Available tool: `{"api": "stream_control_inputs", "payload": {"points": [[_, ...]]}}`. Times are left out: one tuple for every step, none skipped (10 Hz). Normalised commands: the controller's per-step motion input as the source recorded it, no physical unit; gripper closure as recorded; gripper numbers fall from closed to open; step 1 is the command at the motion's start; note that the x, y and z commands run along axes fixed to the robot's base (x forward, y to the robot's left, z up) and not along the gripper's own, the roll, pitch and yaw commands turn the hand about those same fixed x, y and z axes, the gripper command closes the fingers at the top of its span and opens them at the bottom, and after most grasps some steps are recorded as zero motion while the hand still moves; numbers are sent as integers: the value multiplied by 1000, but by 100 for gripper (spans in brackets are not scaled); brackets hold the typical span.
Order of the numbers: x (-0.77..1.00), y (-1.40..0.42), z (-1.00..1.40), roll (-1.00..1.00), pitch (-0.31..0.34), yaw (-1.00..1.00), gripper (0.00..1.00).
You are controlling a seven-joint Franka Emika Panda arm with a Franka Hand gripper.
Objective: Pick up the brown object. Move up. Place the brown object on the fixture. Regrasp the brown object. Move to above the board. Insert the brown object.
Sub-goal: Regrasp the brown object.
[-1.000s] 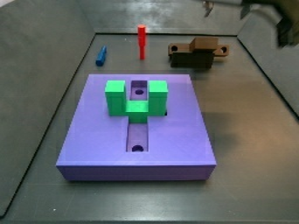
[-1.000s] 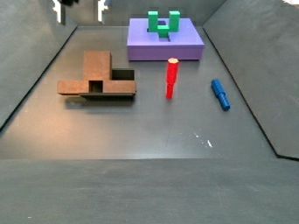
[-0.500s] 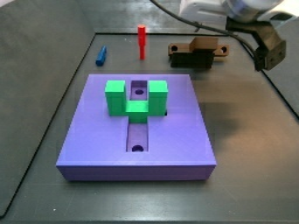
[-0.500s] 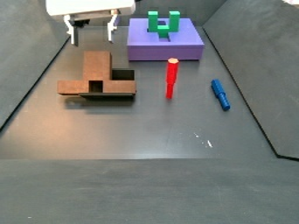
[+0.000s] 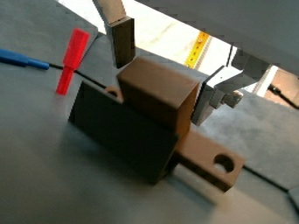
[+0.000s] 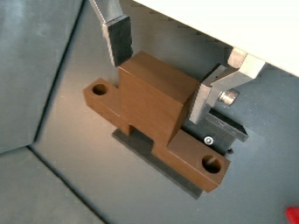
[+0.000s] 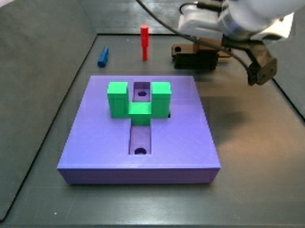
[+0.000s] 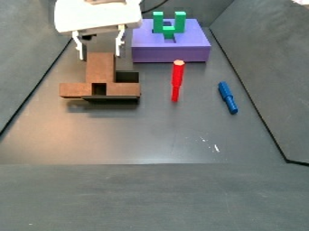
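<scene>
Over fixture point(image 8: 118, 93) | gripper point(image 8: 98, 42) jaws apart | brown object point(image 8: 97, 72) lengthwise, seemingly flat

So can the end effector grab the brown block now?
Probably yes. The end effector is open, one finger on each side of the brown block on the fixture, nothing else between them.

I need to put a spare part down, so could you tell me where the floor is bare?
The near floor in front of the red peg and blue peg is bare. It is crowded by the brown block, where the open tool straddles it beside the purple board.
</scene>
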Motion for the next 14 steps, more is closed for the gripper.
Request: {"api": "stream_control_inputs", "payload": {"points": [[11,169,-229,-111,43,43,0],[0,229,-206,-126,14,51,0],[0,231,-83,-191,0,20,0],[0,151,0,-226,0,0,0],[-37,137,0,-223,0,0,0],[-23,26,6,-71,0,0,0],[0,0,0,0,0,0,0],[0,0,0,0,0,0,100],[0,0,0,0,0,0,100],[0,0,0,0,0,0,100],[0,0,0,0,0,0,100],[0,0,0,0,0,0,100],[0,0,0,0,0,0,100],[0,0,0,0,0,0,100]]}}
